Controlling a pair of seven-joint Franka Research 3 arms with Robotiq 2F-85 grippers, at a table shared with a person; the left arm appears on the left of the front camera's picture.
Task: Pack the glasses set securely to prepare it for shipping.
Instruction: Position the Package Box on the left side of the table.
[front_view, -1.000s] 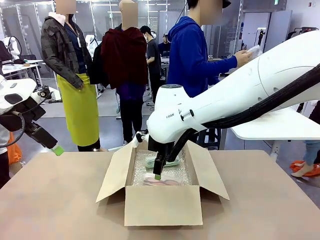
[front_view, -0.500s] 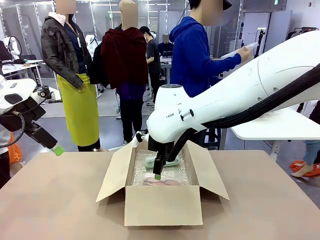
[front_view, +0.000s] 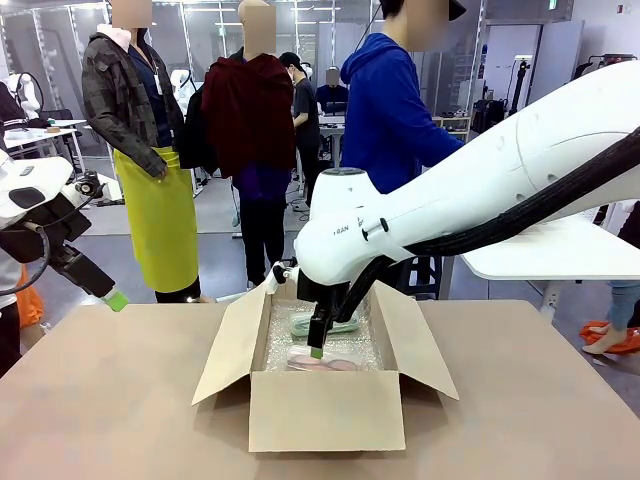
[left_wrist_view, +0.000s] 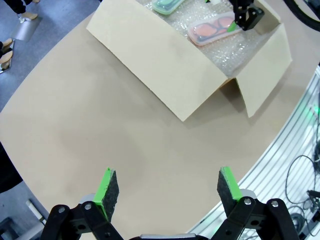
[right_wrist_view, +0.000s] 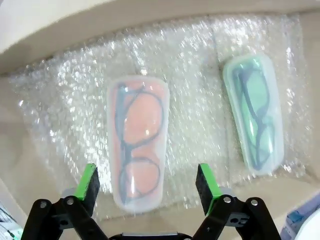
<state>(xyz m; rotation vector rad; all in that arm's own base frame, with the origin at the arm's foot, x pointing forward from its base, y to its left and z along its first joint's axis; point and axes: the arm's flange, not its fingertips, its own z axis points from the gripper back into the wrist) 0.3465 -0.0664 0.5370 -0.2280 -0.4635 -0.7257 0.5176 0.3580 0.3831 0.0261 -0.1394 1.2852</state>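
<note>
Two glasses cases lie on bubble wrap inside the open cardboard box. The pale pink case sits directly beyond my right gripper, whose green pads stand wide apart on either side of the case's near end, touching nothing. The mint green case lies beside it, apart. In the front view my right gripper hangs inside the box above the pink case; the green case is farther back. My left gripper is open over bare table, far left.
The box's flaps spread outward on both sides. The brown table has free room around the box. A person in a blue hoodie stands at the far side. The table's curved edge shows in the left wrist view.
The person's raised hand with a white object has dropped out of sight. Neither arm has visibly moved.
</note>
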